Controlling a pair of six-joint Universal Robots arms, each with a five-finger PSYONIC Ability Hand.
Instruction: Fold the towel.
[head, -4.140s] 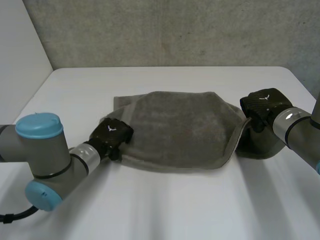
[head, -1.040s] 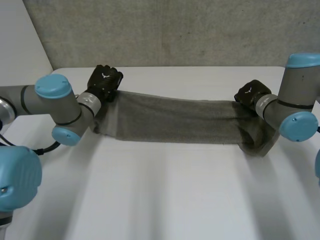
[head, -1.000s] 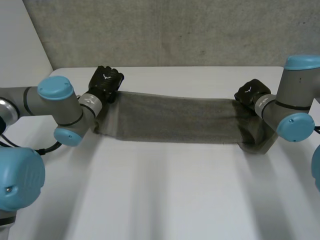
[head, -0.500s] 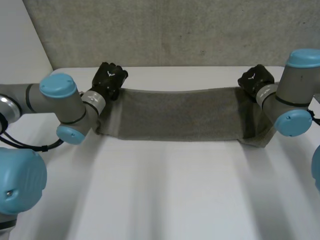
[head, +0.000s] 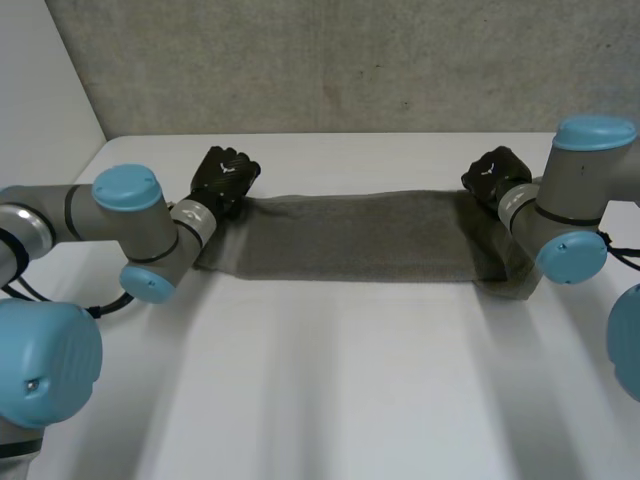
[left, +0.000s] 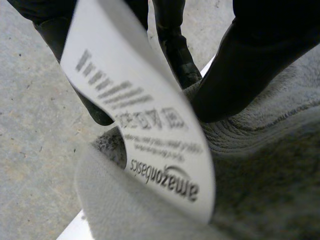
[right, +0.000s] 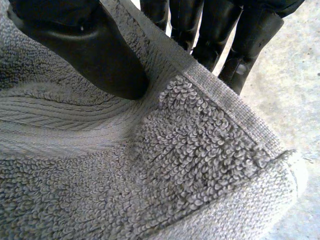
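A grey towel (head: 360, 235) stretches as a long band across the far half of the white table (head: 330, 400). My left hand (head: 224, 178) pinches the towel's far left corner; in the left wrist view its thumb (left: 250, 65) and fingers (left: 172, 42) clamp the grey terry (left: 260, 190) beside a white care label (left: 145, 120). My right hand (head: 493, 174) is shut on the far right corner; in the right wrist view the thumb (right: 90, 50) presses the hemmed edge (right: 220, 100) against the fingers (right: 250, 40) behind it. The towel's right end hangs folded under my right forearm.
A grey wall (head: 330, 60) rises just behind the table's far edge. My left arm's blue-capped joints (head: 125, 190) sit beside the towel's left end, and the right arm's joints (head: 590, 140) stand over its right end.
The left hand lifted one of the towel's corners, the right hand lowered another, and both carried them toward the far edge. In the last half second both hands came down a little and the right hand moved slightly left.
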